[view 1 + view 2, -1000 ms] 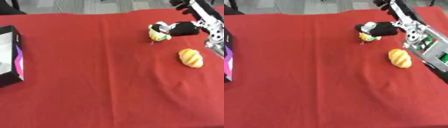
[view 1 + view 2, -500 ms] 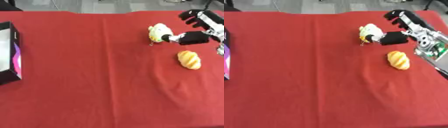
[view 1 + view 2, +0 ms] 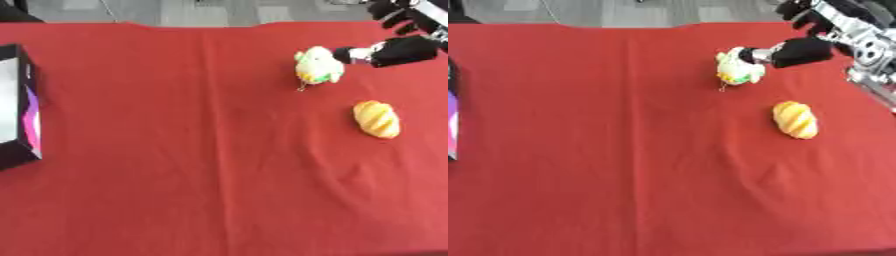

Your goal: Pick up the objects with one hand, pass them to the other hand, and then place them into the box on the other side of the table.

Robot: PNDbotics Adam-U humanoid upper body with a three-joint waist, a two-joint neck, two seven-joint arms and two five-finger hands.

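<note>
Right eye view shows no readable writing anywhere. The pale toy (image 3: 739, 67), whitish-yellow with green bits, sits far right on the red cloth (image 3: 623, 150). My right hand (image 3: 802, 50) is in the air, thumb clear of the toy; fingers look uncurled, I think. Bread roll (image 3: 795, 119) lies nearby, box (image 3: 17, 107) at far left.

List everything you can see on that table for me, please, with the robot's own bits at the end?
Tablecloth: one, red, covering the whole table.
Box: one, black with a white inside and purple on its outer side, at the table's left edge, cut off by the picture.
Soft toy: one, white with yellow and green, far right part of the table.
Bread-shaped toy: one, yellow-orange, lying nearer than the soft toy, apart from it.
Floor: grey, beyond the far edge.
Right hand: one, black, at the upper right, in the air, not touching the soft toy.
Left hand: not in view.
</note>
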